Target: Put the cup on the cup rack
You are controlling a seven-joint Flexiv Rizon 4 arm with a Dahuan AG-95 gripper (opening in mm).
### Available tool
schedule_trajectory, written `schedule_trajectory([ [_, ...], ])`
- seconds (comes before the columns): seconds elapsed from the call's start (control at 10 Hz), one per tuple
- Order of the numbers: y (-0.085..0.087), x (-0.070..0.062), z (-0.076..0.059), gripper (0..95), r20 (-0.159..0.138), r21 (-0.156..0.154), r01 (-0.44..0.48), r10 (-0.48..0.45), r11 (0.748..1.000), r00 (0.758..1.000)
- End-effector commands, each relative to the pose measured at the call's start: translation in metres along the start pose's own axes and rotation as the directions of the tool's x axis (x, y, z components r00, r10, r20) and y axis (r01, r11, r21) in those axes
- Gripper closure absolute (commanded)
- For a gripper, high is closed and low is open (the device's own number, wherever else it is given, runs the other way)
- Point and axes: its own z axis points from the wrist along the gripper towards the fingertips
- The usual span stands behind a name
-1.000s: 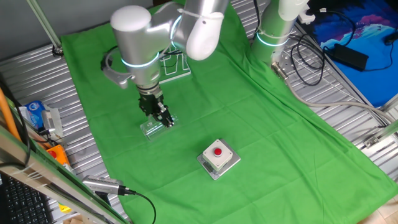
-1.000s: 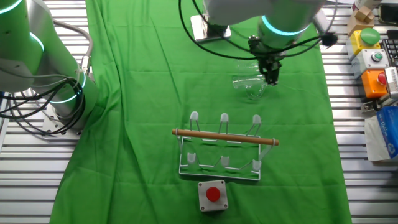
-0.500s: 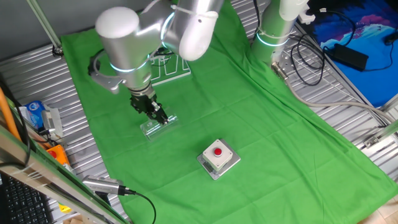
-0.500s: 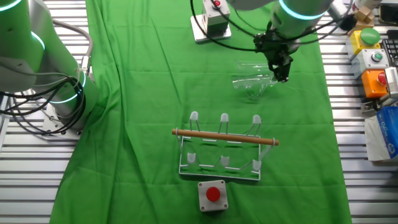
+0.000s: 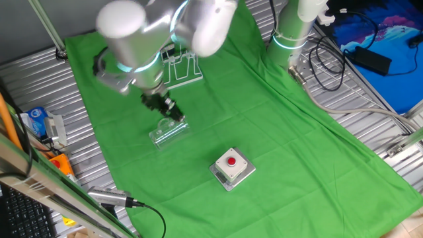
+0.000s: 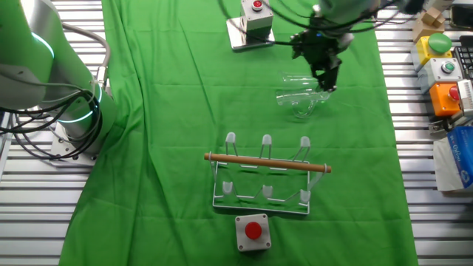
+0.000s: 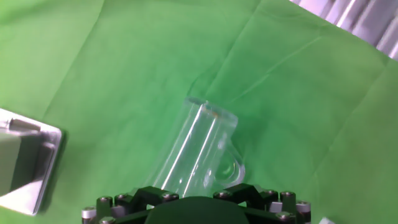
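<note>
The surface [image 6: 170, 111], draped in green cloth, carries everything. The cup rack [image 6: 266, 174] stands well apart from the claw [image 6: 325, 77], empty. Over the last second the claw has risen over the cup [image 6: 299, 100] and turned slightly, now hanging just above it. The cup lies on its side directly under the claw [image 7: 199, 205]. The claw is spread; it looks like re-aiming for a grasp.

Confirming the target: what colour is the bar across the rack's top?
Light wood, on the white wire cup rack; clearest in the fixed view facing it.
</note>
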Motion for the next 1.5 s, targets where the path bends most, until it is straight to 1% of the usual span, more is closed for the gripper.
schedule_trajectory([
  [0.1, -0.001, -0.007, 0.002, 0.0, -0.007, -0.010, -0.023, 0.023, 1.000, 1.000],
  [0.2, -0.001, -0.007, 0.002, 0.0, -0.001, -0.007, -0.028, 0.028, 1.000, 1.000],
  [0.5, -0.001, -0.007, 0.002, 0.0, -0.004, 0.000, -0.003, 0.003, 1.000, 1.000],
  [0.7, -0.001, -0.007, 0.002, 0.0, -0.008, -0.015, 0.011, -0.011, 1.000, 1.000],
  [0.8, -0.004, -0.011, 0.004, 0.0, -0.014, -0.024, 0.009, -0.009, 1.000, 1.000],
  [0.9, -0.007, -0.017, 0.007, 0.0, -0.015, -0.026, 0.006, -0.006, 1.000, 1.000],
  [1.0, -0.014, -0.028, 0.012, 0.0, -0.013, -0.024, -0.001, 0.000, 1.000, 1.000],
  [1.2, -0.023, -0.044, 0.024, 0.0, -0.009, -0.020, -0.023, 0.023, 1.000, 1.000],
  [1.3, -0.026, -0.049, 0.029, 0.0, -0.005, -0.023, -0.039, 0.039, 0.999, 0.999],
  [1.5, -0.029, -0.054, 0.037, 0.0, 0.001, -0.035, -0.065, 0.065, 0.997, 0.998],
])
